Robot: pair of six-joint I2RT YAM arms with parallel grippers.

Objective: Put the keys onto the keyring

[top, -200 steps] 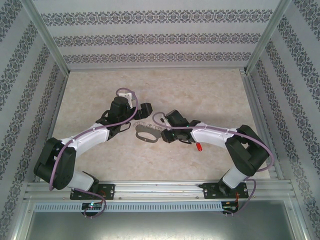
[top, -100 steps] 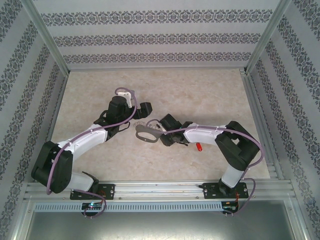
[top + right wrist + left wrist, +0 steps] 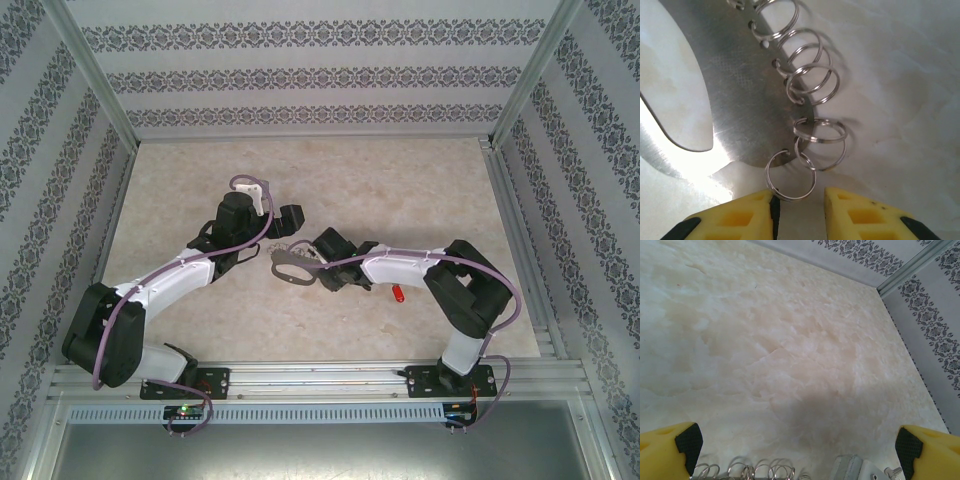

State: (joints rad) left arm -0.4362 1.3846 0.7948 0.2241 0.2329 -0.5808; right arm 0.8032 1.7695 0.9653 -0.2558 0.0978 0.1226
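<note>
The keyring (image 3: 735, 100) lies flat on the table (image 3: 790, 340), with its row of small split rings (image 3: 810, 80) along one edge. The last ring (image 3: 790, 176) of this row sits between the fingertips of the right gripper (image 3: 800, 202). Its fingers are only a little parted. One fingertip touches the ring and the other stands just beside it, so nothing is pinched yet. The left gripper (image 3: 800, 452) is on the other side of the keyring, with its fingers spread wide and holding nothing. The key (image 3: 397, 294), with its red head, lies on the table apart from the keyring, on the side of the right arm (image 3: 400, 262) and just beside it.

I judge that the step in hand is to take hold at the last ring. To do it well, the right gripper should first center this ring in the gap, then close slowly so the thin wire does not slip out sideways. The left gripper can press the flat plate down, so the keyring does not slide. The key must be fetched afterwards.
</note>
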